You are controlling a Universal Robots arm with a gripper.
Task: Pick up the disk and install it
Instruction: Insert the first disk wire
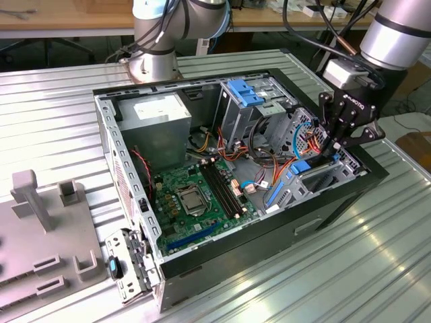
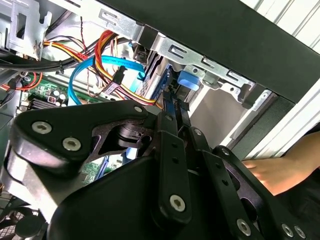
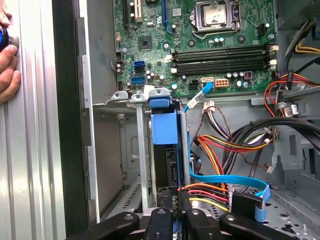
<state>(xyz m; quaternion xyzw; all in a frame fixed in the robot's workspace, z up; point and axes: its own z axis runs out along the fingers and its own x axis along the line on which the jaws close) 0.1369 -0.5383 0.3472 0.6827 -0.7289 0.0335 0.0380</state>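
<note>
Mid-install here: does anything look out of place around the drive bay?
Yes. In the first wrist view a person's hand lies on the table right beside the case, while the gripper is at the disk in its bay. Nothing else looks askew.

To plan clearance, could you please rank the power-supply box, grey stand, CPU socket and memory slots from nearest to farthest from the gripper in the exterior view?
From the gripper:
1. Memory slots, mid-board.
2. CPU socket, just beyond them.
3. Power-supply box, far case corner.
4. Grey stand, outside the case, exterior view's left.
</note>
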